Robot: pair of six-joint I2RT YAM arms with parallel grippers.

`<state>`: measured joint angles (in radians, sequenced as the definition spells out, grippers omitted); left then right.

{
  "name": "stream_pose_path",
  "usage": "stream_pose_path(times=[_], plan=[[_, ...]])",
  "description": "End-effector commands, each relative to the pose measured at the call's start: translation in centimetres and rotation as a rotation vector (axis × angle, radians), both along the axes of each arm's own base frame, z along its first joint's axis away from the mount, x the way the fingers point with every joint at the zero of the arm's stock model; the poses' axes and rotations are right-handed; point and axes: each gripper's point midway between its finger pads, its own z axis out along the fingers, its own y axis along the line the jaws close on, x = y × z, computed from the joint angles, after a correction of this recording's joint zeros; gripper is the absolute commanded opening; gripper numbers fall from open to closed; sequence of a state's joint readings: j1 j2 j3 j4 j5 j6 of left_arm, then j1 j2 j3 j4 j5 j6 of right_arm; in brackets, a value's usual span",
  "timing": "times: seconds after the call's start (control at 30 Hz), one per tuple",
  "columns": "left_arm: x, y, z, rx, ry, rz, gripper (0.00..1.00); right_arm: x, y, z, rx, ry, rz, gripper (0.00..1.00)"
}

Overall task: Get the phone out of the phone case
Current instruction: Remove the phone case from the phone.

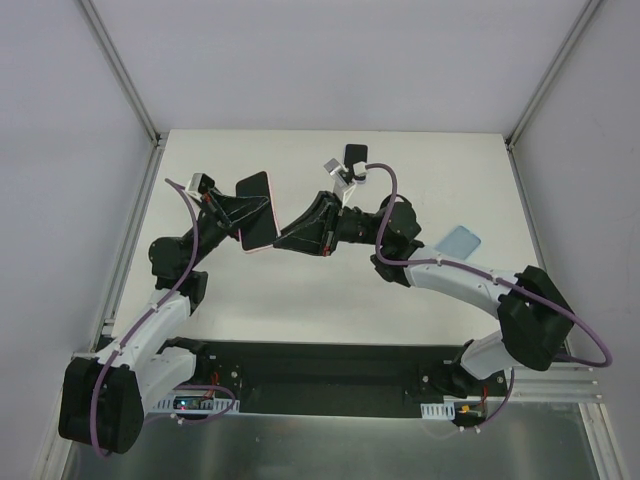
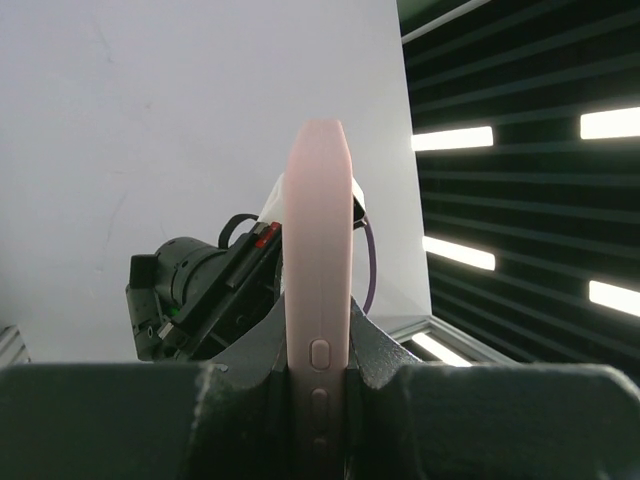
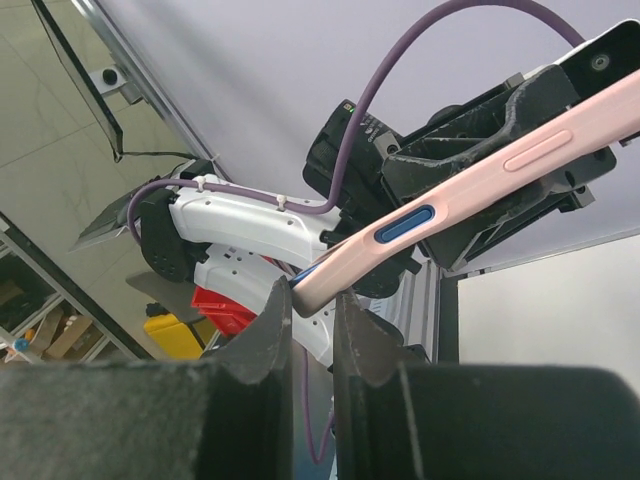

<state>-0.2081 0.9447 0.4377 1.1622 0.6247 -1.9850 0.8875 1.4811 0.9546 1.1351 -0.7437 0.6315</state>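
No legible text, brand, number or sign in any view; pink phone case (image 2: 318, 260) edge carries only unmarked buttons; small greenish patch on left wrist housing (image 3: 352, 108), possibly label, too blurred to read

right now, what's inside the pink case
A phone, dark screen showing; its blue side button shows through a cutout. The pink case hides its back, the left pincer its middle.
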Motion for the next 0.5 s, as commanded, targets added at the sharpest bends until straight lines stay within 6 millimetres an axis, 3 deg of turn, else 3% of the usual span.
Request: stream_pose_path(times=[0.0,0.47], plan=[[0.43,-0.45,-0.53,-0.064,0.171,-0.071,0.00,-3.47,-0.14,3.73,0.134,-0.224,0.098,0.01],[0.12,-0.42,-0.16,-0.069,0.160,-0.078,0.00,-3.05,0.17,3.64,0.134,-0.232,0.080,0.01]])
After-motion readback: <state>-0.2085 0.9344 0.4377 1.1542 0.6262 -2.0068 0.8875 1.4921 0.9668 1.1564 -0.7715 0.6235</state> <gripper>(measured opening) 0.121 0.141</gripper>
